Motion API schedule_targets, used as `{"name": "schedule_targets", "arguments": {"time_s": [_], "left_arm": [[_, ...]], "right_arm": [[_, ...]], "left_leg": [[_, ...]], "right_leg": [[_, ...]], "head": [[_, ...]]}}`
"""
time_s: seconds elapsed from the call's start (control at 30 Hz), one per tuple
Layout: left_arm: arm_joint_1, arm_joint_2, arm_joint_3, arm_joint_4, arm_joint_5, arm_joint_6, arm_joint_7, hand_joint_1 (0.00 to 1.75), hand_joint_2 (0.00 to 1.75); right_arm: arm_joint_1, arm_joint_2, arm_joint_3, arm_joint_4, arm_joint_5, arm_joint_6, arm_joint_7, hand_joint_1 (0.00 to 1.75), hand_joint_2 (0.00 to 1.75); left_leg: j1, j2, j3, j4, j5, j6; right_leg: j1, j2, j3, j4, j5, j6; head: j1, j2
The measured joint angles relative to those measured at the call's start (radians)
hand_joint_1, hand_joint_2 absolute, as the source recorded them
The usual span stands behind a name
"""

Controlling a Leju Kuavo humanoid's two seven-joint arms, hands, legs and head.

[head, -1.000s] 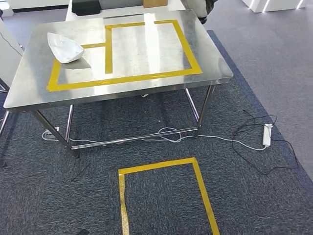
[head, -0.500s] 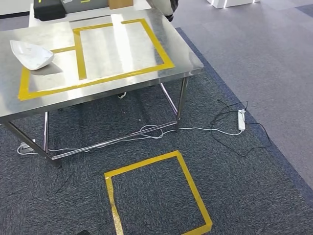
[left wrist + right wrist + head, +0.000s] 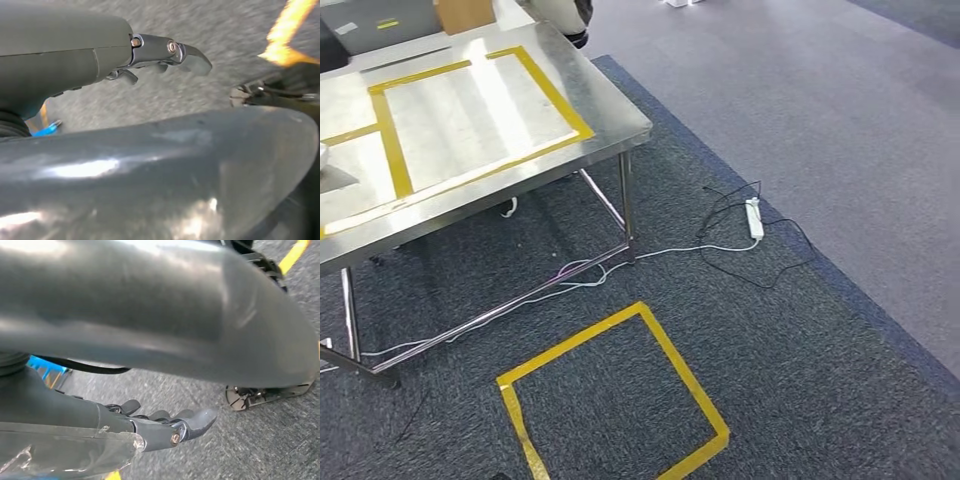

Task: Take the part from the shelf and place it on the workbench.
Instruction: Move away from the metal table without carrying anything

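The steel workbench [image 3: 546, 172], marked with yellow tape rectangles, stands at the upper left in the head view. A sliver of the white part [image 3: 321, 156] lies on it at the picture's left edge, its shadow beside it. My left hand [image 3: 166, 52] hangs over the grey carpet with its fingers stretched out and nothing in them. My right hand [image 3: 170, 425] hangs the same way, fingers straight and holding nothing, also above the carpet.
A yellow tape square [image 3: 686, 385] marks the dark carpet in front of the workbench. A white power strip [image 3: 755, 217] and loose cables lie to the right of the table leg. A cardboard box [image 3: 463, 12] and a person [image 3: 560, 12] are at the table's far end.
The camera has swung to the right: the workbench and the floor square have slid left in the picture, and the white part has gone almost out of it.
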Motion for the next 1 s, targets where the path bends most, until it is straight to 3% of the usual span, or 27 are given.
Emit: {"name": "schedule_targets", "arguments": {"time_s": [0.07,0.13,0.2,0.27,0.33,0.37,0.4,0.43,0.5,0.57,0.63,0.67,0.73,0.77,0.83,0.87,0.9,0.93,1.0], "left_arm": [[0.005,-0.004,-0.006,-0.003,-0.03,0.0,-0.075,0.0,0.0],[0.009,-0.01,-0.022,-0.006,-0.061,0.003,-0.131,0.0,0.0],[0.012,-0.015,-0.037,-0.007,-0.082,0.022,-0.144,0.0,0.0],[0.018,-0.017,-0.044,-0.007,-0.1,0.049,-0.128,0.0,0.0],[0.021,-0.019,-0.045,-0.007,-0.11,0.059,-0.104,0.0,0.0],[0.021,-0.021,-0.045,-0.007,-0.114,0.058,-0.096,0.0,0.0],[0.019,-0.023,-0.046,-0.007,-0.119,0.057,-0.089,0.0,0.0],[0.018,-0.026,-0.046,-0.007,-0.125,0.056,-0.084,0.0,0.0],[0.019,-0.029,-0.047,-0.008,-0.136,0.054,-0.083,0.0,0.0],[0.021,-0.029,-0.048,-0.013,-0.141,0.054,-0.091,0.0,0.0],[0.021,-0.028,-0.048,-0.022,-0.147,0.053,-0.094,0.0,0.0],[0.02,-0.028,-0.048,-0.026,-0.152,0.053,-0.092,0.0,0.0],[0.021,-0.029,-0.048,-0.033,-0.165,0.052,-0.084,0.0,0.0],[0.022,-0.03,-0.048,-0.035,-0.171,0.052,-0.08,0.0,0.0],[0.026,-0.032,-0.047,-0.037,-0.181,0.051,-0.074,0.0,0.0],[0.028,-0.033,-0.047,-0.037,-0.185,0.051,-0.072,0.0,0.0],[0.029,-0.034,-0.047,-0.038,-0.188,0.05,-0.073,0.0,0.0],[0.029,-0.035,-0.047,-0.04,-0.191,0.05,-0.077,0.0,0.0],[0.028,-0.039,-0.047,-0.043,-0.193,0.051,-0.098,0.0,0.0]], "right_arm": [[0.0,0.0,-0.004,-0.002,-0.008,0.004,-0.002,0.0,0.0],[0.007,-0.001,-0.01,-0.006,-0.01,0.009,-0.003,0.0,0.0],[0.013,-0.001,-0.017,-0.009,-0.007,0.011,-0.004,0.0,0.0],[0.009,-0.002,-0.02,-0.009,-0.003,0.012,-0.005,0.0,0.0],[0.004,-0.002,-0.023,-0.01,-0.002,0.012,-0.005,0.0,0.0],[0.005,-0.002,-0.025,-0.01,-0.002,0.012,-0.005,0.0,0.0],[0.005,-0.002,-0.027,-0.01,-0.002,0.011,-0.006,0.0,0.0],[0.006,-0.002,-0.028,-0.012,-0.003,0.011,-0.008,0.0,0.0],[0.001,-0.002,-0.032,-0.014,-0.01,0.01,-0.015,0.0,0.0],[-0.005,-0.001,-0.04,-0.015,-0.023,0.009,-0.021,0.0,0.0],[-0.007,-0.001,-0.05,-0.015,-0.034,0.008,-0.026,0.0,0.0],[-0.006,-0.001,-0.053,-0.015,-0.038,0.009,-0.028,0.0,0.0],[-0.007,-0.001,-0.058,-0.014,-0.041,0.009,-0.033,0.0,0.0],[-0.008,-0.001,-0.059,-0.014,-0.04,0.008,-0.034,0.0,0.0],[-0.011,-0.002,-0.06,-0.012,-0.036,0.004,-0.034,0.0,0.0],[-0.01,-0.002,-0.06,-0.012,-0.034,0.003,-0.034,0.0,0.0],[-0.009,-0.002,-0.061,-0.011,-0.034,0.002,-0.033,0.0,0.0],[-0.007,-0.002,-0.061,-0.01,-0.035,0.002,-0.033,0.0,0.0],[-0.007,-0.002,-0.063,-0.01,-0.037,0.002,-0.031,0.0,0.0]], "left_leg": [[0.001,-0.022,0.021,-0.052,0.007,0.005],[0.001,-0.005,0.022,-0.056,0.007,0.015],[0.002,0.018,0.023,-0.059,0.01,0.028],[0.001,0.045,0.023,-0.06,0.009,0.035],[0.0,0.074,0.024,-0.059,0.008,0.036],[-0.001,0.087,0.024,-0.059,0.007,0.036],[-0.001,0.1,0.026,-0.059,0.006,0.035],[0.0,0.111,0.029,-0.059,0.004,0.032],[-0.004,0.133,0.038,-0.058,-0.003,0.023],[-0.009,0.152,0.044,-0.058,-0.007,0.012],[-0.009,0.17,0.048,-0.061,-0.009,0.001],[-0.007,0.162,0.048,-0.058,-0.016,-0.005],[-0.002,0.114,0.024,0.001,-0.059,-0.012],[-0.002,0.082,-0.004,0.061,-0.091,-0.012],[-0.003,0.054,-0.071,0.19,-0.142,-0.01],[-0.004,0.05,-0.092,0.223,-0.141,-0.009],[-0.005,0.047,-0.095,0.216,-0.12,-0.008],[-0.004,0.043,-0.082,0.176,-0.084,-0.006],[0.002,0.002,-0.027,0.043,-0.014,-0.005]], "right_leg": [[0.0,0.022,-0.011,0.006,0.002,0.011],[-0.003,0.03,-0.021,0.007,0.005,0.023],[-0.002,-0.02,-0.041,0.044,-0.022,0.034],[-0.002,-0.084,-0.094,0.159,-0.087,0.044],[-0.007,-0.101,-0.148,0.275,-0.135,0.051],[-0.009,-0.103,-0.155,0.293,-0.134,0.053],[-0.011,-0.106,-0.14,0.27,-0.115,0.053],[-0.012,-0.115,-0.107,0.213,-0.084,0.053],[-0.01,-0.162,-0.031,0.077,-0.032,0.048],[-0.005,-0.185,-0.001,0.02,-0.018,0.035],[-0.003,-0.159,-0.008,0.019,-0.015,0.019],[-0.003,-0.147,-0.009,0.016,-0.012,0.012],[-0.006,-0.123,-0.008,0.01,-0.006,-0.001],[-0.006,-0.11,-0.009,0.01,-0.004,-0.004],[-0.005,-0.081,-0.012,0.01,-0.003,-0.008],[-0.005,-0.064,-0.012,0.01,-0.002,-0.009],[-0.005,-0.048,-0.012,0.01,-0.001,-0.008],[-0.005,-0.031,-0.011,0.01,0.0,-0.007],[-0.005,-0.001,-0.014,0.016,0.001,0.001]], "head": [[0.0,0.0],[0.0,0.0],[0.008,0.0],[0.016,0.0],[0.016,0.0],[0.016,0.0],[0.016,0.0],[0.017,0.0],[0.017,0.0],[0.016,0.0],[0.015,0.0],[0.014,0.0],[0.011,0.0],[0.009,0.0],[0.008,0.0],[0.008,0.0],[0.008,0.0],[0.008,0.0],[0.008,0.0]]}}
